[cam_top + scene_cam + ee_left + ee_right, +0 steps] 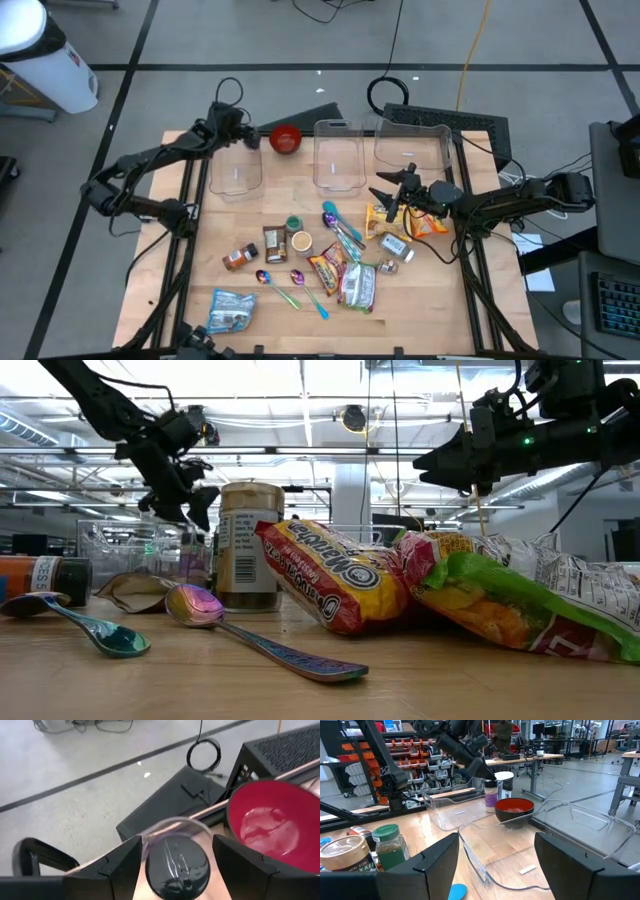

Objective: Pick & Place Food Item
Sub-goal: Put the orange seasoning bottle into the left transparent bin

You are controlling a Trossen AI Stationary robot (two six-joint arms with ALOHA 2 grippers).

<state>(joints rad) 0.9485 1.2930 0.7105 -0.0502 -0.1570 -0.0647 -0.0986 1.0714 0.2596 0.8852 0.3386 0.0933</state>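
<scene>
High view, left arm: the left end effector (246,137) is held at the far corner of the left bin (236,165), just beside the red bowl (286,139).
High view, right arm: the right end effector (385,196) is held over the counter (440,290) near the middle bin (338,155), by the food packets (345,275).
Low view: both end effectors are seen raised above the counter. A noodle packet (335,575) and a spoon (200,605) lie in front.
Left wrist view: a black lid (177,865) is seen between the two fingers (117,870), which are set apart on either side of it. Contact with the lid cannot be told. The bowl is close by.
Right wrist view: this arm's own fingers are spread wide with nothing between them. Across the counter, a purple jar (491,795) carrying the black lid stands upright beside the bowl, directly under the left end effector. Whether it is inside the left bin cannot be told.
</scene>
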